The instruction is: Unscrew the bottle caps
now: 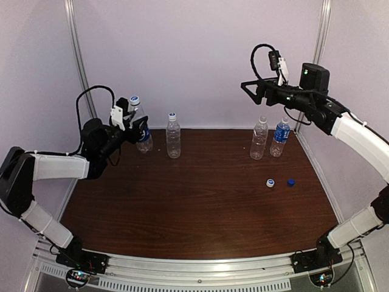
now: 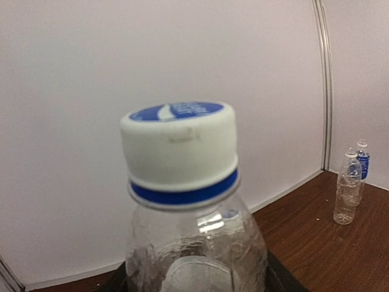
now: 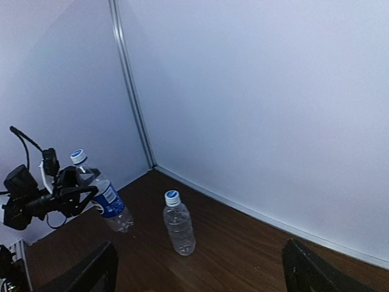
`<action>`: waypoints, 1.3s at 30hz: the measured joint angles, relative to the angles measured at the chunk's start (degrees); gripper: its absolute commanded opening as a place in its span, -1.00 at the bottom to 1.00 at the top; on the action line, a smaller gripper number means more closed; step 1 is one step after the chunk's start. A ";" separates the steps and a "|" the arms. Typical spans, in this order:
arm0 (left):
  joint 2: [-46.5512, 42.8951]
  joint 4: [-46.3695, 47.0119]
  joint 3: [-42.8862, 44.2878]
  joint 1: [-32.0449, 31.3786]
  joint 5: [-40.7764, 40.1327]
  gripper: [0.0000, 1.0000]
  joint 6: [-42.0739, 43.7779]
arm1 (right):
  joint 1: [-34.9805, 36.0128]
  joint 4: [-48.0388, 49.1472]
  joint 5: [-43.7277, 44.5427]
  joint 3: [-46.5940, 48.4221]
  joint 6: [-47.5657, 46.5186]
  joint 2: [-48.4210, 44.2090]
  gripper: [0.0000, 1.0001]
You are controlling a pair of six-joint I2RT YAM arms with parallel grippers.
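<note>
Top looks down on your whole bench [image 1: 200, 207]; left wrist hugs a capped bottle [image 2: 194, 243]; right wrist sees it from afar.

No wording can be read anywhere: the white cap [image 2: 178, 149] has a blue top whose white markings are too blurred to make out, and the blue labels on the tilted bottle [image 3: 108, 201] and the far-right bottle [image 1: 280, 137] are too small.
</note>
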 measured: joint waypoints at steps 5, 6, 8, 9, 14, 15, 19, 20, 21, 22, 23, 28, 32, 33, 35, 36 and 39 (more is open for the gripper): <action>-9.01 -12.52 1.25 -7.41 1.77 -0.01 6.12 | 12.52 -1.62 -2.49 1.88 -2.14 1.05 0.84; -9.86 -15.63 2.29 -10.45 2.19 -0.01 8.24 | 15.02 -1.86 -2.62 2.32 -2.82 1.46 0.84; -10.51 -20.13 4.24 -16.13 3.32 -0.01 11.47 | 19.98 -2.51 -2.91 3.48 -4.31 2.45 0.84; -10.54 -21.86 5.03 -18.69 4.17 -0.01 12.66 | 22.01 -2.86 -2.99 4.13 -5.18 3.04 0.84; -10.29 -26.23 6.38 -24.70 8.07 -0.01 15.19 | 28.87 -6.60 -1.22 7.91 -11.04 6.38 0.76; -10.14 -26.69 6.58 -24.92 8.55 -0.01 15.39 | 29.64 -7.45 -0.66 8.55 -12.02 6.97 0.68; -9.51 -27.32 7.15 -25.66 10.88 -0.01 16.20 | 31.21 -10.51 0.83 9.44 -14.80 8.44 0.37; -9.51 -27.41 7.15 -25.73 11.34 -0.01 16.31 | 31.19 -10.99 1.01 9.44 -15.30 8.52 0.27; -9.51 -27.41 7.15 -25.83 11.87 -0.01 16.46 | 31.19 -11.43 1.18 9.44 -15.23 8.61 0.16; -9.51 -27.43 7.15 -25.97 12.24 -0.01 16.57 | 31.19 -11.67 1.33 9.44 -15.54 8.66 0.05; -9.51 -27.45 7.15 -25.97 12.55 -0.01 16.65 | 31.15 -11.96 1.57 9.44 -15.72 8.72 0.02; -9.51 -28.11 7.15 -26.01 13.42 -0.01 16.85 | 31.15 -13.18 2.54 9.44 -16.46 9.66 0.06; -9.53 -28.11 7.15 -26.03 13.44 -0.01 16.96 | 31.15 -14.21 2.51 9.44 -16.52 10.34 -0.24; -9.53 -28.11 7.15 -26.03 13.35 -0.01 17.07 | 31.15 -14.38 2.40 9.44 -16.55 10.36 -0.30; -9.53 -28.13 7.15 -26.01 13.27 -0.01 17.14 | 31.28 -14.45 2.29 9.44 -16.52 10.36 -0.45; -9.53 -28.26 7.15 -26.01 13.29 -0.01 17.05 | 31.39 -14.53 2.40 9.44 -16.68 10.36 -0.62; -9.53 -28.52 7.15 -26.01 13.25 0.17 16.68 | 31.36 -14.71 2.56 9.44 -17.29 10.36 -1.00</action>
